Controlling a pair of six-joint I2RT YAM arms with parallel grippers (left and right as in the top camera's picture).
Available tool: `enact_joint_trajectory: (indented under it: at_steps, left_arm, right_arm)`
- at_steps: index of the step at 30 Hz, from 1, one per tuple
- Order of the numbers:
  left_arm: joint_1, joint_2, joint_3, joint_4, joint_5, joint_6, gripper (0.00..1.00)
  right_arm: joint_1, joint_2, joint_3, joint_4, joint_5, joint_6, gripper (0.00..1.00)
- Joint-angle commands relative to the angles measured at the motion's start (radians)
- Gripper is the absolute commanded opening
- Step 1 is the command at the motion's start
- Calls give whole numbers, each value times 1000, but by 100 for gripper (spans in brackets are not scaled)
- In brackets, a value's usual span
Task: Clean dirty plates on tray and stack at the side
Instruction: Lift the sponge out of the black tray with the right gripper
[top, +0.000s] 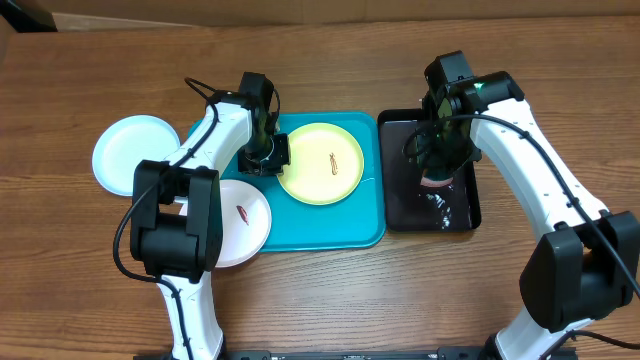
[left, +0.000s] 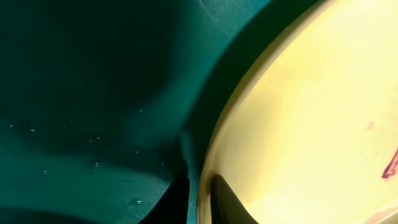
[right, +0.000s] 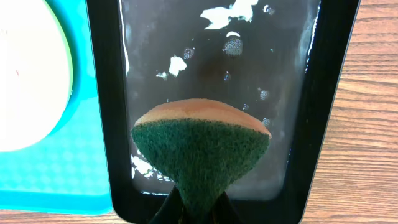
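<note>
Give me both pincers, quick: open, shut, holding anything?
Left pincer: slightly open and opening, astride the rim of the yellow-green plate.
Right pincer: closed on the sponge, over the black tray.

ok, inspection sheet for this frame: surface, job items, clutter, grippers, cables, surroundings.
Surface: wooden table, bare wood.
Job's things: turquoise tray at centre; yellow-green plate on it, smeared; white plate overhanging the tray's near-left corner, smeared; pale plate on the table left of the tray, no smear visible.
Clutter: black tray right of the turquoise tray, holding water and foam.
Grippers: left gripper slightly open astride the yellow-green plate's left rim; right gripper shut on sponge over the black tray.
Cables: black cables looped along both arms.
Surroundings: nothing seen.
</note>
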Motion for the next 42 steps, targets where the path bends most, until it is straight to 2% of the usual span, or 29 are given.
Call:
enact_joint_trajectory:
  at_steps: [1,6,17,21,27,31,32,34,42]
  left_arm:
    - [0,-3,25,-1,-10,8,15]
    - [0,-3,32,-5,-10,9,8]
    - [1,-3,46,-20,-16,15,10]
    - [2,-3,46,-21,-27,15,15]
    - [2,-3,47,-21,-26,15,13]
    - [2,-3,47,-21,-30,15,8]
    - [2,-3,47,-21,-30,15,4]
    - [2,-3,47,-25,-30,15,4]
    - [-12,-3,46,-97,-10,13,4]
  right_arm:
    - [4,-18,20,-2,1,-7,4]
    - [4,-18,20,-1,1,-7,4]
    - [4,-18,20,-2,1,-7,9]
    - [4,-18,19,-1,1,-7,10]
    - [4,-18,16,6,1,-7,10]
    - [4,-18,16,10,1,-7,10]
    - [4,-18,16,10,1,-7,9]
    - [4,-18,16,10,0,-6,4]
    - [7,-18,13,0,-7,36,4]
